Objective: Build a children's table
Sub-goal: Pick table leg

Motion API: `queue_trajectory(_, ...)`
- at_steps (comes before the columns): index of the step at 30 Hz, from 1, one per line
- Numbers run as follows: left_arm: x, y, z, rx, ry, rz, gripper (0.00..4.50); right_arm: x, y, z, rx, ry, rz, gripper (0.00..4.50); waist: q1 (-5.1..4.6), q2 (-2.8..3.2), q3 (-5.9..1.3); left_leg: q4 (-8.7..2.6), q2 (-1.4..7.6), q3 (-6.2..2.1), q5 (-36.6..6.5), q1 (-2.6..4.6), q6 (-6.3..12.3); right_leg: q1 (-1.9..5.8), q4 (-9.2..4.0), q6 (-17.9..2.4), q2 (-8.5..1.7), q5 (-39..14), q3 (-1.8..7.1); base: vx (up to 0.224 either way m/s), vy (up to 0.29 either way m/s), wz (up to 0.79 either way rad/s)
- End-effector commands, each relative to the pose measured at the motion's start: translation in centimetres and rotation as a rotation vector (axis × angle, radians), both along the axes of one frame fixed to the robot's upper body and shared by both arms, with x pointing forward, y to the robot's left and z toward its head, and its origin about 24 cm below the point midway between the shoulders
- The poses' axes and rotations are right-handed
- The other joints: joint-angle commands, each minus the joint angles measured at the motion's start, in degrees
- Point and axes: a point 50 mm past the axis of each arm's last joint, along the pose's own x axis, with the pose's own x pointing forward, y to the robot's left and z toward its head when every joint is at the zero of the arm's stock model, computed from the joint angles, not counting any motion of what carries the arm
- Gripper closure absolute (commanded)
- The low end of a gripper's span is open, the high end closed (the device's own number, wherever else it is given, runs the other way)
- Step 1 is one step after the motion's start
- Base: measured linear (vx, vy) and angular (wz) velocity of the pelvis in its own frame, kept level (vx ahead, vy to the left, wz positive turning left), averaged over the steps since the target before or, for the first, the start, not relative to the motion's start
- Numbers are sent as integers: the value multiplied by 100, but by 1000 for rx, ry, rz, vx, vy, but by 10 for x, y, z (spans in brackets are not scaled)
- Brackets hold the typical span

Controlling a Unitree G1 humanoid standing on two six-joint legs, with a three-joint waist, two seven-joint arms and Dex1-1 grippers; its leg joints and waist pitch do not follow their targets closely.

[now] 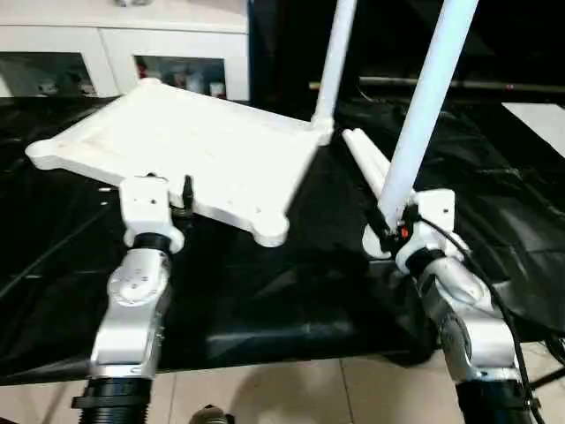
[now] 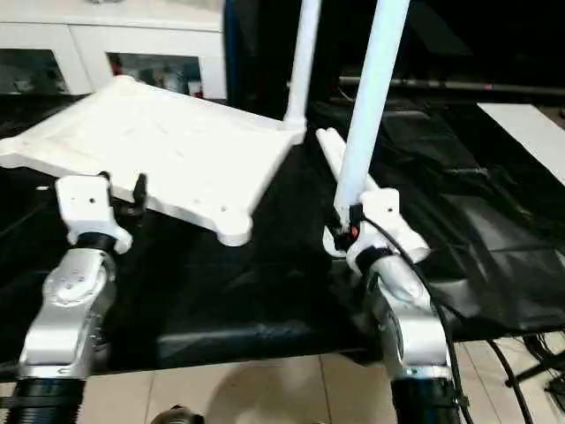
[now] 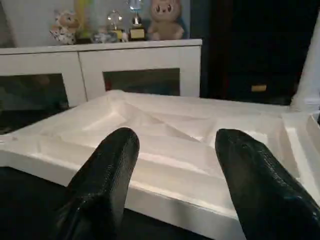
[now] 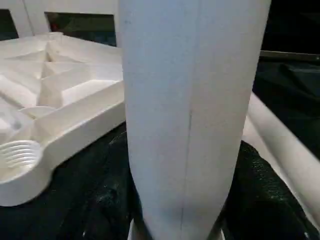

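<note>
Children's table, partly assembled, on a black-covered work table point(image 1: 265, 300). White plastic tabletop point(image 1: 203, 150) lies underside up at centre-left, with its near edge apparently raised off the cloth. Its face shows moulded ribs, a raised rim and round corner sockets. The near-right socket point(image 4: 19, 152), threaded inside, is empty. One leg point(image 1: 334, 62) already stands upright in the far-right corner socket.

Right gripper point(image 1: 391, 231), right of the tabletop, is closed around the lower end of a second leg point(image 1: 428, 97), which rises steeply, leaning slightly right. In the right wrist view the tube stands between the two black fingers point(image 4: 265, 190) and a faint seam runs along it. More legs point(image 1: 366, 163) lie on the cloth just beyond this gripper; their number cannot be told.

Left gripper point(image 3: 175, 175) sits at the tabletop's near edge, its rounded, textured fingers spread wide and clasping nothing; the rim lies just beyond the fingertips.

Handling, as a judgement: the parts look like light, hollow, stiff plastic with a smooth, somewhat slippery skin. The long leg, held near one end, will lever against the fingers, so a firm hold low on the tube suits guiding its end into a socket. The tabletop is best steadied by its rim or a rib, since the broad panel offers no other purchase and may slide on the glossy, wrinkled cloth.

A white cabinet point(image 1: 124, 44) with glass doors stands at far left.
</note>
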Motion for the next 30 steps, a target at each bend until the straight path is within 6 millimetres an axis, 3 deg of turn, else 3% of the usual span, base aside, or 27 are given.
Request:
queue_trajectory(1, -1, -3, 4, 19, -29, 8, 153, 0, 5, 10, -4, -41, 15, 261, -70, 51, -401, -529, 210, -35, -1429, 210, 826, 158, -668, -460, -409, -2947, 285, -17, 165, 3)
queue_trajectory(2, -1, -4, 4, 20, -29, 8, 153, 0, 5, 9, -5, -40, 15, 261, -130, 47, -406, -590, 185, 1, -1449, 218, 950, 169, -628, -446, -313, -2631, 214, -17, 165, 3)
queue_trajectory(3, -1, -4, 4, 20, -29, 8, 153, 0, 5, 9, -6, -39, 14, 261, -218, 106, -416, -679, 161, 65, -1627, 339, 1074, 95, -546, -395, -140, -2226, 87, -35, 183, 0)
queue_trajectory(4, -2, -7, 4, 31, -31, -2, 153, 1, 4, 6, -6, -29, 13, 261, -320, 84, -392, -766, 144, 130, -1970, 403, 1086, 5, -488, -340, -24, -1979, -32, -42, 190, 7)
queue_trajectory(6, -3, -7, 4, 44, -31, -7, 153, 1, 4, 5, -6, -23, 12, 261, -476, 73, -328, -971, 146, 306, -2940, 374, 740, -85, -305, -246, 165, -1980, -271, -47, 182, 11)
queue_trajectory(7, -4, -7, 3, 45, -30, -4, 153, 0, 5, 4, -6, -19, 14, 261, -510, 90, -316, -1044, 160, 357, -3264, 338, 568, -68, -199, -218, 192, -1970, -345, -63, 137, 19)
queue_trajectory(8, -4, -6, 2, 44, -26, 4, 153, 0, 6, 3, -7, -16, 15, 261, -577, 118, -316, -1202, 191, 476, -3772, 254, 262, 38, 141, -251, 247, -1731, -481, -63, 137, 19)
queue_trajectory(9, -4, -4, 2, 49, -17, 17, 153, -1, 6, 2, -8, -14, 17, 261, -580, 127, -297, -1343, 235, 532, -4033, 150, 40, 207, 413, -291, 191, -1392, -510, -77, 73, 13)
queue_trajectory(10, -4, -4, 2, 52, -17, 20, 153, -1, 7, 2, -10, -13, 19, 261, -538, 66, -298, -1338, 270, 540, -4019, 152, -93, 222, 327, -300, 77, -1465, -405, -78, 11, 19)
queue_trajectory(11, -4, -4, 2, 53, -16, 21, 153, -1, 7, 2, -11, -13, 19, 261, -426, -131, -323, -696, 178, 461, -3690, 379, -427, -142, -528, -332, -595, -3053, 112, -78, 11, 19)
queue_trajectory(12, -3, -4, 1, 50, -12, 23, 153, -2, 7, 2, -12, -13, 20, 261, -326, -215, -345, 507, 174, -245, -2090, 275, 12, -31, -1098, -346, -1614, -4164, 806, 0, 0, 0)
queue_trajectory(13, -3, -4, 1, 60, -9, 22, 153, -2, 7, 1, -12, -12, 20, 261, -440, -90, -241, 388, 41, -694, -600, -109, -218, 321, -770, -525, -1239, -4228, 266, 32, 98, -40)
queue_trajectory(14, -2, -6, 0, 72, -2, 18, 153, -4, 6, 1, -14, -11, 12, 261, -482, 119, -212, -76, 99, -742, -1429, 87, -693, 198, -626, -518, -636, -4428, -253, 32, 98, -40)
queue_trajectory(15, -2, -7, 0, 74, -1, 17, 153, -4, 5, 1, -14, -11, 10, 261, -632, 344, -295, -713, 483, -969, -4014, 221, -1531, 40, -101, -322, 183, -2275, -193, -24, 87, -20)
queue_trajectory(16, -1, -7, 0, 78, 0, 17, 153, -5, 4, 1, -16, -11, 5, 261, -667, 477, -298, -945, 672, -1127, -4608, 214, -1785, 69, 203, -401, 207, -1178, -177, -97, 39, 24)
queue_trajectory(17, 0, -8, -1, 85, 2, 22, 153, -6, 2, 0, -18, -10, -3, 261, -601, 580, -306, -1180, 1039, -1183, -4589, 170, -1491, 10, 667, -524, 281, -257, -183, -97, 39, 24)
queue_trajectory(19, 2, -8, -2, 96, 5, 35, 153, -6, 1, 0, -18, -8, -7, 261, -583, 593, -313, -1106, 1027, -1048, -4243, 220, -955, 12, 657, -527, 265, -452, -169, -76, -64, 9)
queue_trajectory(20, 3, -8, -1, 101, 7, 49, 153, -7, 0, 0, -19, -7, -9, 261, -536, 405, -384, -981, 855, -911, -3526, 315, -141, 121, 393, -523, 96, -734, 96, -71, -100, 9)
queue_trajectory(21, 3, -8, -1, 100, 6, 50, 153, -7, 0, 0, -19, -6, -9, 261, -531, 275, -417, -847, 671, -803, -3106, 278, 29, 193, 157, -555, -24, -817, 235, -74, -135, 7)
queue_trajectory(22, 4, -8, -1, 88, 7, 51, 153, -7, 0, 0, -20, -5, -8, 261, -366, 127, -462, -302, 75, -381, -1919, -25, 20, 381, -452, -792, -581, -1832, 477, -92, -142, -12)
queue_trajectory(23, 4, -8, 0, 81, 10, 48, 153, -6, 0, 0, -23, -4, -4, 261, -244, -38, -418, -56, -14, -323, -1143, -80, 72, 334, -641, -376, -743, -2656, 545, -92, -142, -12)
queue_trajectory(24, 4, -9, 0, 77, 8, 42, 153, -6, 1, 0, -26, -5, 1, 261, -123, -42, -413, 41, 42, -349, -281, -77, 88, 282, -702, 24, -725, -4130, 542, -105, -112, -24)
queue_trajectory(25, 5, -9, 1, 73, 6, 33, 153, -6, 2, 0, -31, -7, 9, 261, -94, 26, -371, -128, 81, -357, -157, -167, -33, 309, -630, 5, -565, -4449, 382, -85, -66, -24)
queue_trajectory(26, 5, -9, 2, 61, 0, 20, 153, -6, 3, 1, -43, -16, 21, 261, -84, 83, -393, -252, 132, -347, -284, -115, -125, 293, -617, -88, -442, -4276, 302, -85, -66, -24)
queue_trajectory(27, 5, -10, 2, 52, -5, 10, 153, -6, 4, 3, -57, -25, 30, 261, -138, 123, -372, -439, 198, -347, -892, -80, -230, 239, -541, -230, -219, -3849, 175, -64, -36, -18)
queue_trajectory(28, 4, -10, 3, 50, -7, 9, 153, -5, 4, 3, -61, -27, 31, 261, -182, 215, -383, -510, 261, -364, -1591, 13, -329, 219, -510, -383, -162, -3558, 130, -57, -12, -9)
queue_trajectory(30, 4, -11, 2, 37, -8, 1, 153, -4, 4, 4, -61, -23, 29, 261, -272, 227, -307, -574, 284, -416, -2960, 161, -490, 223, -583, -333, -161, -4146, 27, -28, -6, -5)
